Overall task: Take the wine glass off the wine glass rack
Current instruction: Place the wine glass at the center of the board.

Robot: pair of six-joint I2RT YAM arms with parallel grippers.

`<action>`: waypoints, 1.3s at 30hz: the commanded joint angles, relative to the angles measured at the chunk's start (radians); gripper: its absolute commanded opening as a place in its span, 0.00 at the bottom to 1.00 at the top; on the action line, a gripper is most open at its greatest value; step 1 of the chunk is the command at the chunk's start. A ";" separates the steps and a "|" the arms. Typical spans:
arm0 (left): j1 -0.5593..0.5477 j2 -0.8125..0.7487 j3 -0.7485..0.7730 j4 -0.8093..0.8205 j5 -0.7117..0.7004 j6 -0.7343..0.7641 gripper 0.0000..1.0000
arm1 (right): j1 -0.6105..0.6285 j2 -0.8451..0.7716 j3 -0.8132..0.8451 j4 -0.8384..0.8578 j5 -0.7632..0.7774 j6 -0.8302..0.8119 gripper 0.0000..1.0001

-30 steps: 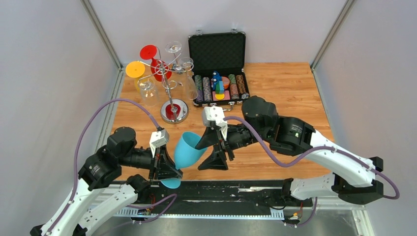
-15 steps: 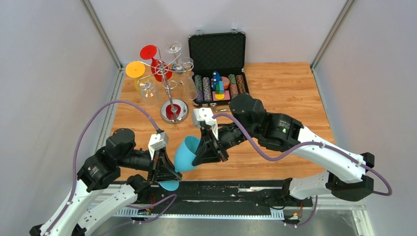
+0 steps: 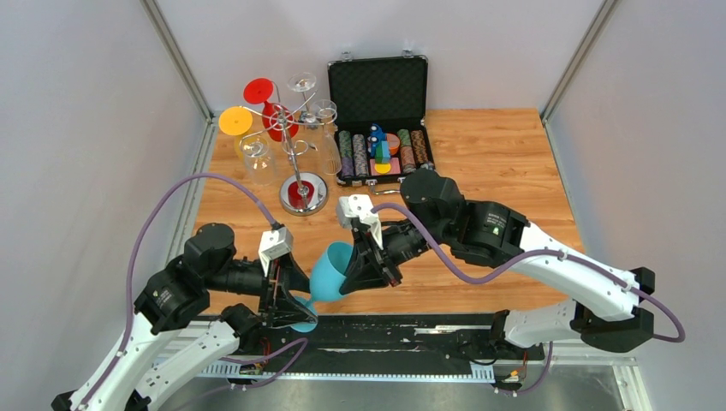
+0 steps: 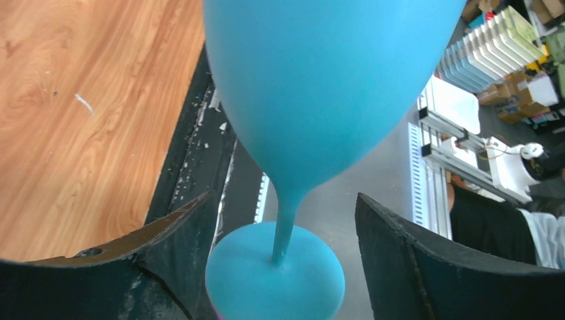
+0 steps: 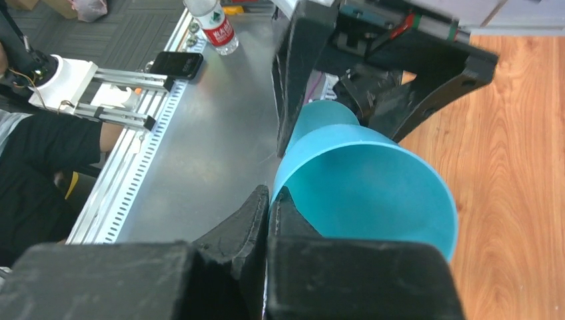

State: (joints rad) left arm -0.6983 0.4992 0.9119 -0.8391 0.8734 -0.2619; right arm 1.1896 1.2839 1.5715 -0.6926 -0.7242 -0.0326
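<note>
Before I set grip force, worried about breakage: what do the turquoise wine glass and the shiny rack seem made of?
Matte turquoise wine glass: probably plastic, possibly coated glass; opaque, even colour, no sharp glints. Shiny chrome wire rack: polished metal, its round base mirroring red.

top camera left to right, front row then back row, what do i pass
front: left gripper → blue wine glass → right gripper; back: wine glass rack → black chip case
</note>
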 commanded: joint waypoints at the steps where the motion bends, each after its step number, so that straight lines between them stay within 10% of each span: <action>1: 0.002 -0.009 0.030 -0.001 -0.098 0.018 0.88 | -0.022 -0.067 -0.060 0.007 0.030 -0.023 0.00; 21: 0.002 -0.092 0.012 0.118 -0.477 -0.043 1.00 | -0.454 -0.102 -0.189 -0.136 0.649 0.081 0.00; 39: 0.002 -0.158 -0.042 0.140 -0.568 -0.055 1.00 | -0.924 0.213 0.004 -0.038 0.809 0.151 0.00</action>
State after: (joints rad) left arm -0.6983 0.3302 0.8776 -0.7349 0.3454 -0.3054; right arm 0.3332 1.4498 1.4780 -0.7902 0.0601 0.1020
